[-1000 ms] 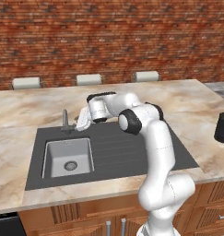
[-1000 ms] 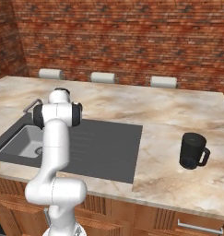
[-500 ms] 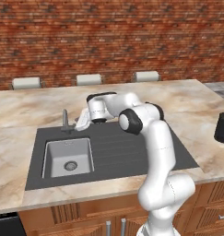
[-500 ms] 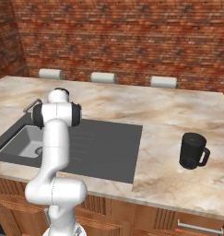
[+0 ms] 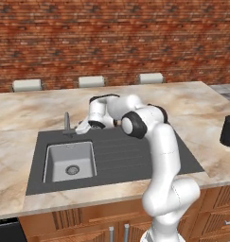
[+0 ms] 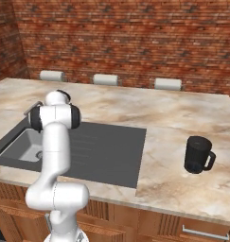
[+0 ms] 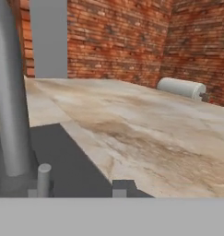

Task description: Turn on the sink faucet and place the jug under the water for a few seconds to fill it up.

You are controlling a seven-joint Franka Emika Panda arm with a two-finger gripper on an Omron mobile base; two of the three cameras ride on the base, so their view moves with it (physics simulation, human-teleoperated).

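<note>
- The white arm reaches left across the sink (image 5: 135, 158), its gripper (image 5: 80, 128) low at the base of the sink faucet (image 5: 66, 124), just right of the slim grey spout.
- In the hand view the faucet's upright fills the left edge, with its small side lever (image 7: 44, 179) standing near the bottom; two light grey fingertips show, one beside it.
- Whether the jaws are touching the lever or standing free cannot be told; they stand wide open.
- The black jug (image 6: 198, 155) stands upright on the marble counter (image 6: 182, 123), well apart to the right of the sink, handle facing right.
- The light grey basin (image 5: 69, 161) lies dry at near left.
</note>
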